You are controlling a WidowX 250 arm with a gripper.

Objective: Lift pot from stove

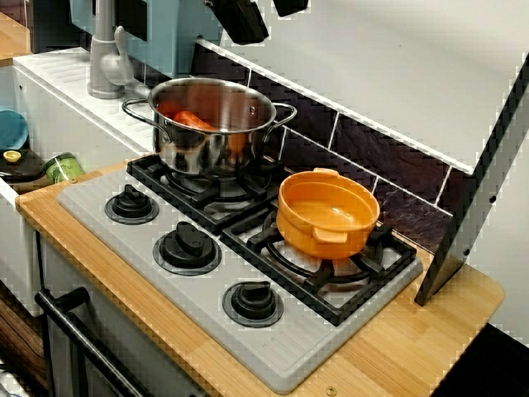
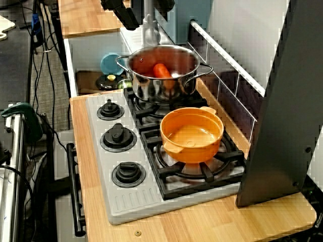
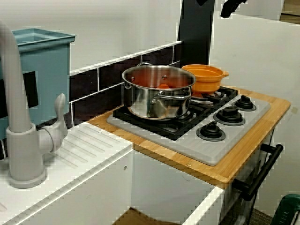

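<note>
The orange pot [image 1: 324, 236] [image 2: 192, 151] [image 3: 205, 82] sits upright and empty on the right-hand black grate of the grey stove [image 1: 207, 289] [image 2: 101, 151] [image 3: 187, 140]. One tab handle faces the knobs, the other the tiled wall. My gripper [image 1: 274, 26] [image 2: 148, 19] [image 3: 212, 8] hangs high at the top edge of every view, above the front of the stove and well clear of the pot. Only its two black fingers show, spread apart with nothing between them.
A taller steel pot [image 1: 211, 145] [image 2: 161, 85] [image 3: 157, 101] holding something orange stands on the left grate beside the orange pot. A dark slanted panel [image 1: 479, 182] [image 2: 282, 101] rises at the stove's right end. A grey faucet [image 1: 103, 58] [image 3: 18, 117] and a sink lie left.
</note>
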